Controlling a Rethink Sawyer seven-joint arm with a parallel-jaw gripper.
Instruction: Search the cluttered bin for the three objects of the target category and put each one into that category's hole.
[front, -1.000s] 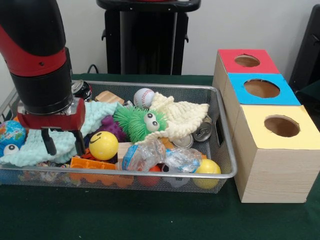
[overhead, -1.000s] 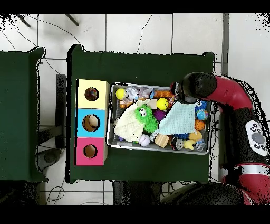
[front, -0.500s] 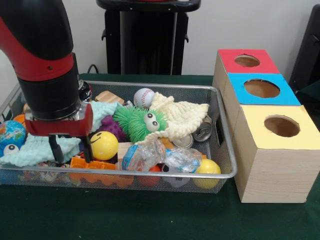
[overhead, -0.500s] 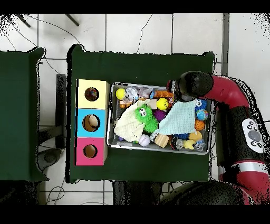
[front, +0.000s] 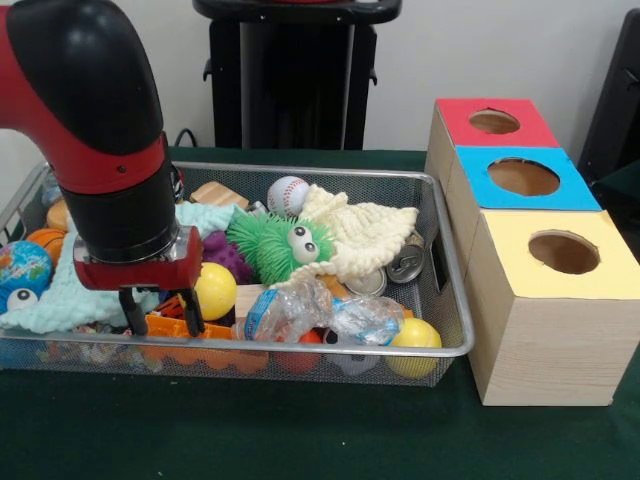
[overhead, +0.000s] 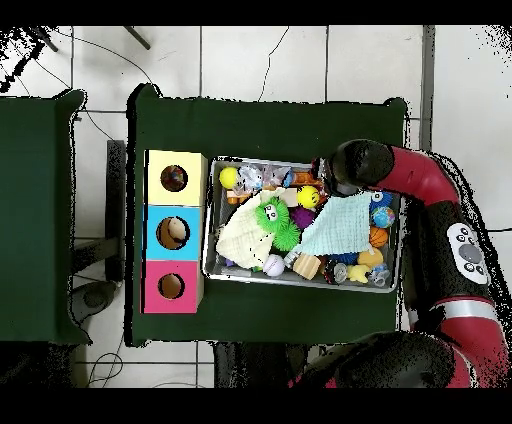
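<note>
The cluttered bin (front: 300, 171) is a wire mesh tray full of toys; it also shows in the overhead view (overhead: 208, 225). My gripper (front: 160, 318) is open and low in the bin's near left part. Its fingers (front: 131, 313) hang over an orange plastic toy (front: 205, 329), just left of a yellow smiley ball (front: 216, 289). The hole (front: 564, 252) is a round cut-out in the yellow top of the nearest wooden box, right of the bin; it also shows in the overhead view (overhead: 174, 178). The arm (overhead: 355, 165) hides the gripper in the overhead view.
The bin holds a green fuzzy toy (front: 275, 245), a cream cloth (front: 365, 230), a pale blue cloth (front: 55, 298), a baseball (front: 288, 193), a crumpled plastic bottle (front: 300, 312), a can (front: 405, 263), a yellow ball (front: 415, 335) and a globe ball (front: 22, 266). Blue-topped (front: 523, 177) and red-topped (front: 494, 122) boxes stand behind.
My gripper has moved right in the front view and sunk lower, from over the pale blue cloth to over the orange toy beside the smiley ball. It stays open.
</note>
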